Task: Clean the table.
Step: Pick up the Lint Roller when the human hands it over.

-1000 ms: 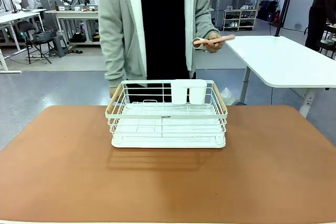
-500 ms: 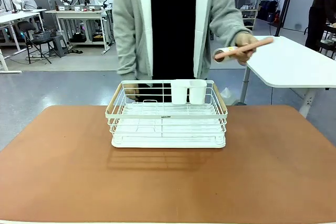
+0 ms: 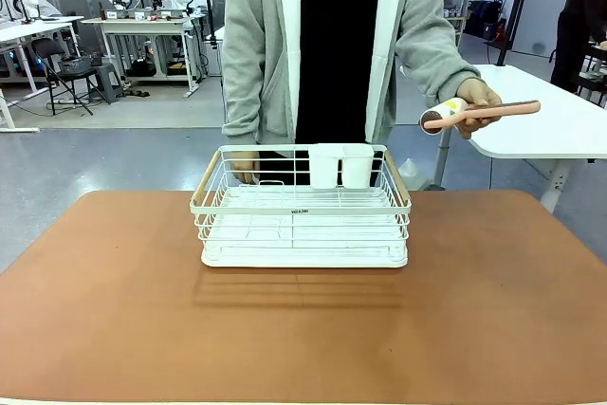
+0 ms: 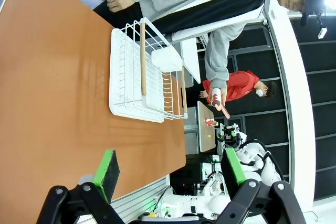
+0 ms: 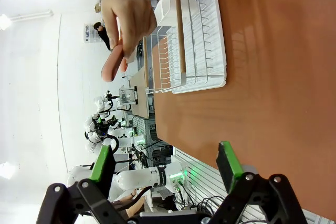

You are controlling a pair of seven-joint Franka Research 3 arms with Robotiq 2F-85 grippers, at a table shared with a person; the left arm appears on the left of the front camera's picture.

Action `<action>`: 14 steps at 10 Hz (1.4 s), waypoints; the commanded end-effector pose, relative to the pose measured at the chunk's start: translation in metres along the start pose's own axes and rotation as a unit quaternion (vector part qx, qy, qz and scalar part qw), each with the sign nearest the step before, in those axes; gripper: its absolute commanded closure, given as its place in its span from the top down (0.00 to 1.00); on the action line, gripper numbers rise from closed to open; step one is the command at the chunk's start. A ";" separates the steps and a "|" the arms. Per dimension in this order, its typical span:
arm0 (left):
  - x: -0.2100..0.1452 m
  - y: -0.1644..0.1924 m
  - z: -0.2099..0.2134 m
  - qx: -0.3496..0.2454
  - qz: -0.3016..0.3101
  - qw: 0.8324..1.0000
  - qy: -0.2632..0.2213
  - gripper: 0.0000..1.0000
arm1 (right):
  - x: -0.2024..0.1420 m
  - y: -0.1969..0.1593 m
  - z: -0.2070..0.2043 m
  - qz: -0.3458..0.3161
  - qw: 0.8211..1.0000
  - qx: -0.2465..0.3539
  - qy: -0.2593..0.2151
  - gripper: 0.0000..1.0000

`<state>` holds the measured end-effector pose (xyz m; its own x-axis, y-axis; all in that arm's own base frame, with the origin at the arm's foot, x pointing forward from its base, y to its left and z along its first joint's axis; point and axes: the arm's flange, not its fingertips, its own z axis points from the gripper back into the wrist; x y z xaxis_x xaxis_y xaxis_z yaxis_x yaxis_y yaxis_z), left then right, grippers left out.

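Reddish-brown table (image 3: 114, 310) lies before the robot, and by my judgement the cleaning has not begun. The left gripper (image 4: 169, 170) hangs above it, fingers apart and empty. A white wire rack (image 3: 302, 225) stands mid-table toward the far edge. Farther right, the person's hand (image 3: 479, 98) is clamped on a pink-handled roller (image 3: 498, 109), held in the air beyond the table. The right gripper (image 5: 164, 162) is spread and empty too.
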<state>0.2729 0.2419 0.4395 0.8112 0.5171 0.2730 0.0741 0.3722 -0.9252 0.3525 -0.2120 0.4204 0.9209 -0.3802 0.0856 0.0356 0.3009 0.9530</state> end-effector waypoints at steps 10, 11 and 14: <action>0.003 0.002 0.002 -0.014 -0.011 1.000 -0.005 1.00 | -0.032 0.128 -0.092 -0.167 0.971 -0.108 -0.135 1.00; 0.003 0.002 0.002 -0.014 -0.011 1.000 -0.005 1.00 | -0.029 0.132 -0.105 -0.166 0.971 -0.095 -0.140 1.00; 0.003 0.002 0.002 -0.014 -0.011 1.000 -0.005 1.00 | -0.025 0.140 -0.141 -0.162 0.972 -0.083 -0.151 1.00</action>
<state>0.2730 0.2419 0.4395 0.8113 0.5173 0.2725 0.0723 0.3738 -0.9247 0.3817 -0.0453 0.5150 0.7151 -0.6906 -0.1082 0.3948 0.2714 0.8778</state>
